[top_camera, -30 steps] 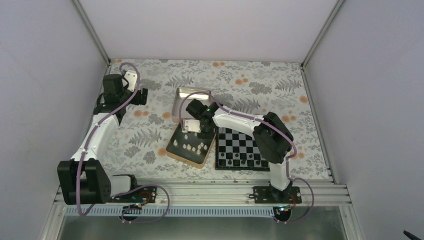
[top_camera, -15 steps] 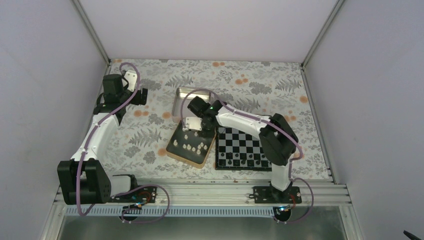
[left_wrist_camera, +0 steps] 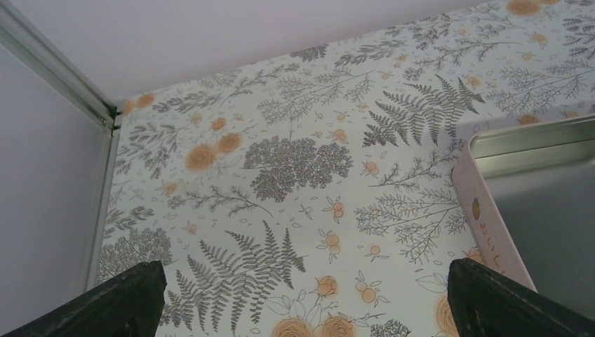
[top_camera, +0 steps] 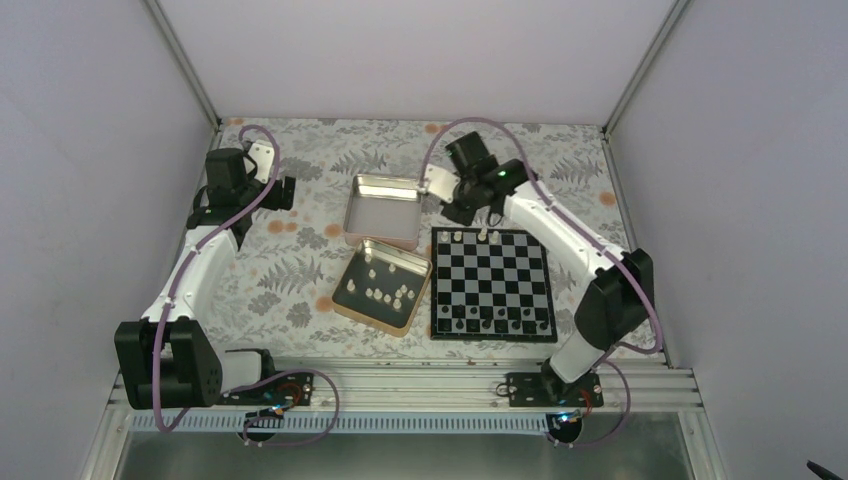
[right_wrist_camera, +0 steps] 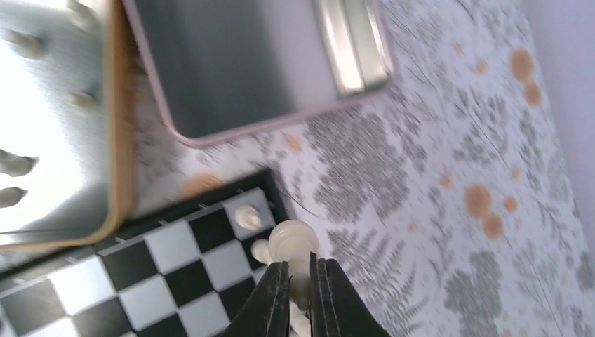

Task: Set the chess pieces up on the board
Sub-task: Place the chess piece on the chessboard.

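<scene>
My right gripper is shut on a cream-white chess piece and holds it above the far edge of the black-and-silver board. In the top view the gripper hangs over the board's far left corner. A few cream pieces stand on the far row, also seen in the right wrist view. Several cream pieces lie in the near tin. Dark pieces stand on the near row. My left gripper is open and empty above the flowered cloth at the far left.
An empty metal tin lies behind the near tin; its rim shows in the left wrist view and the right wrist view. The enclosure walls stand close on both sides. The aluminium rail runs along the near edge.
My right arm has swung from above the near tin back and to the right, carrying a cream piece to the board's far edge. The left arm has not moved.
</scene>
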